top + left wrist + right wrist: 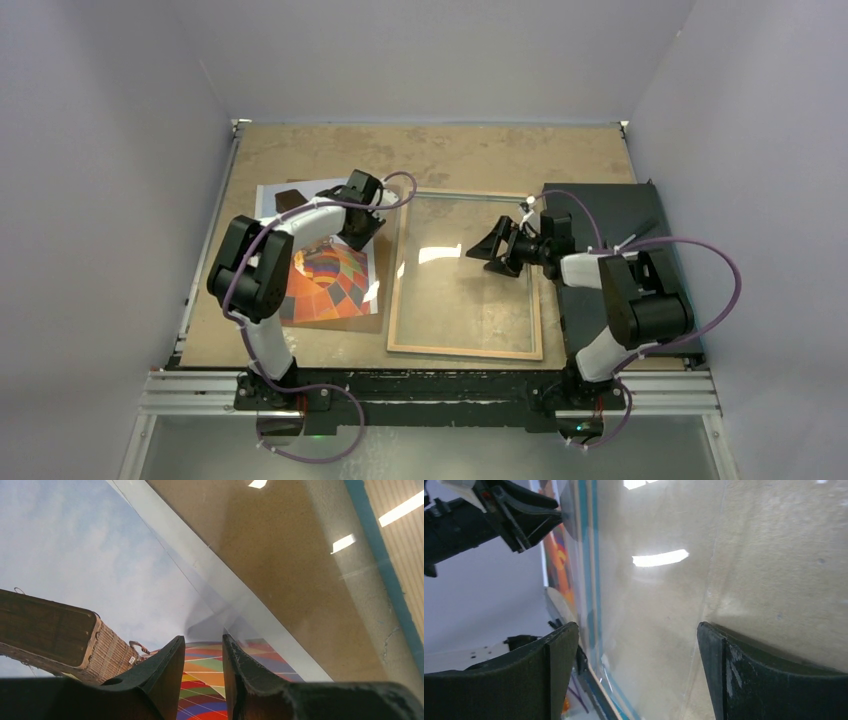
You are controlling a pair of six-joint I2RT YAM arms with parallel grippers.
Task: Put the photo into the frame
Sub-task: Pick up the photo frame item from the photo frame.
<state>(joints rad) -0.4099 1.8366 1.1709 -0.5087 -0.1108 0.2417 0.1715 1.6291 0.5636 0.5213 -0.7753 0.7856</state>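
1. The thin rectangular photo (335, 285) lies just left of the wood-rimmed frame (465, 351).
2. The left gripper (202, 641) is at the photo's frame-side edge, its black wedge jaws narrowly apart.
3. The right gripper (636, 630) is over the frame's clear glass, jaws wide apart.

Pale grey walls (100, 150), brown tabletop (430, 150)

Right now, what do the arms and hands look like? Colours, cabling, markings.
Both alike: the left arm and right arm have black joint housings, white link shells and a loose purple cable looping along each. The left hand and right hand are matte black, with two tapered fingers, scuffed at the edges. No legible markings.
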